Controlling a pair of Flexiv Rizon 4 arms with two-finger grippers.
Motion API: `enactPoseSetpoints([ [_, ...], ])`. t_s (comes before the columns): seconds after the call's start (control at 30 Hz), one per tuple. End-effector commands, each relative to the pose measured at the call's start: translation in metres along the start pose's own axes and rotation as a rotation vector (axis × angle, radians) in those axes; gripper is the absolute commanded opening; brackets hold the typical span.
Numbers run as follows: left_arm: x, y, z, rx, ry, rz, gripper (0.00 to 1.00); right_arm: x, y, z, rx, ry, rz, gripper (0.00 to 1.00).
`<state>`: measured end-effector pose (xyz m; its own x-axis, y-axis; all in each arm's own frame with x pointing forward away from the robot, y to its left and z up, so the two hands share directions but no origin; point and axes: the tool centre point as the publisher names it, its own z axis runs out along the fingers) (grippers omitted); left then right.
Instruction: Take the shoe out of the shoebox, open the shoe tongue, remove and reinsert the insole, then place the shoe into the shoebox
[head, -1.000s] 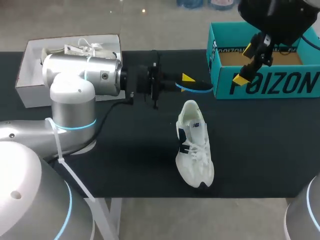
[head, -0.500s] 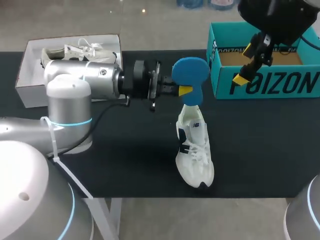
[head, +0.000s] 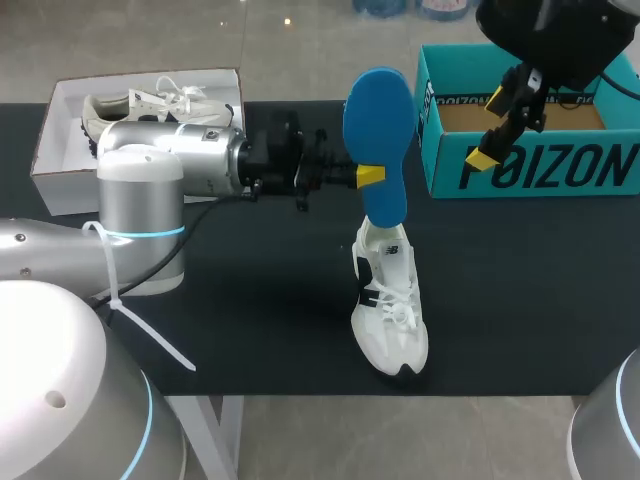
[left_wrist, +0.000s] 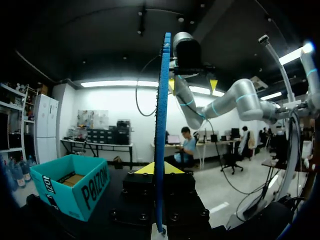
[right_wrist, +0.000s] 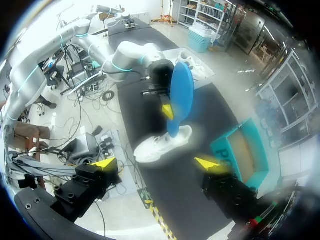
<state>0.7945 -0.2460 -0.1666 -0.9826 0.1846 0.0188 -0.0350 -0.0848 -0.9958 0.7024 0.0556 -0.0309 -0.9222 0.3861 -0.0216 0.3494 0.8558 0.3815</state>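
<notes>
The left gripper (head: 370, 177) is clamped on the lower part of the blue foam insole (head: 375, 115), holding it upright over the heel of the white lace-up trainer (head: 388, 305), which lies toward the black bench's (head: 520, 300) front edge. The right gripper (head: 497, 125) hangs wide open and empty above the teal cardboard shoebox (head: 530, 165) at the far right corner.

The shoe (head: 388, 305) lies at the centre of the table (head: 520, 300), toe toward 6 o'clock. The insole (head: 377, 150) stands on end at the shoe's 12 o'clock, in the left gripper (head: 368, 177) reaching in from 9 o'clock. The shoebox (head: 530, 165) sits at 2 o'clock, and a second box (head: 60, 165) containing another shoe (head: 140, 103) sits at 10 o'clock.
</notes>
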Motion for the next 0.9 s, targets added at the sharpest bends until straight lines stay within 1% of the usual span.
enactPoseSetpoints([
  [0.03, -0.001, 0.001, 0.0, 0.001, 0.002, 0.0, 0.0, -0.001, 0.002, 0.001, 0.005, 0.002, 0.001, 1.0],
  [0.2, -0.006, -0.002, -0.002, 0.051, 0.04, -0.268, 0.0, -0.001, 0.002, 0.001, 0.005, 0.002, 0.001, 1.0],
  [0.3, -0.014, -0.005, -0.003, 0.063, 0.031, -0.418, 0.0, -0.001, 0.002, 0.001, 0.005, 0.002, 0.001, 1.0],
  [0.33, -0.016, -0.006, -0.003, 0.069, 0.027, -0.436, 0.0, -0.001, 0.002, 0.001, 0.005, 0.002, 0.001, 1.0],
  [0.47, -0.021, -0.003, -0.002, 0.038, -0.013, -0.572, 0.0, -0.001, 0.002, 0.001, 0.005, 0.002, 0.001, 1.0],
  [0.63, -0.028, 0.003, -0.007, 0.038, -0.046, -0.765, 0.0, -0.001, 0.002, 0.001, 0.005, 0.002, 0.001, 1.0],
  [0.83, -0.034, 0.01, -0.013, 0.053, -0.078, -0.869, 0.0, -0.001, 0.002, 0.001, 0.005, 0.002, 0.001, 1.0],
  [0.9, -0.037, 0.013, -0.015, 0.055, -0.068, -0.904, 0.0, -0.001, 0.002, 0.001, 0.005, 0.002, 0.001, 1.0],
])
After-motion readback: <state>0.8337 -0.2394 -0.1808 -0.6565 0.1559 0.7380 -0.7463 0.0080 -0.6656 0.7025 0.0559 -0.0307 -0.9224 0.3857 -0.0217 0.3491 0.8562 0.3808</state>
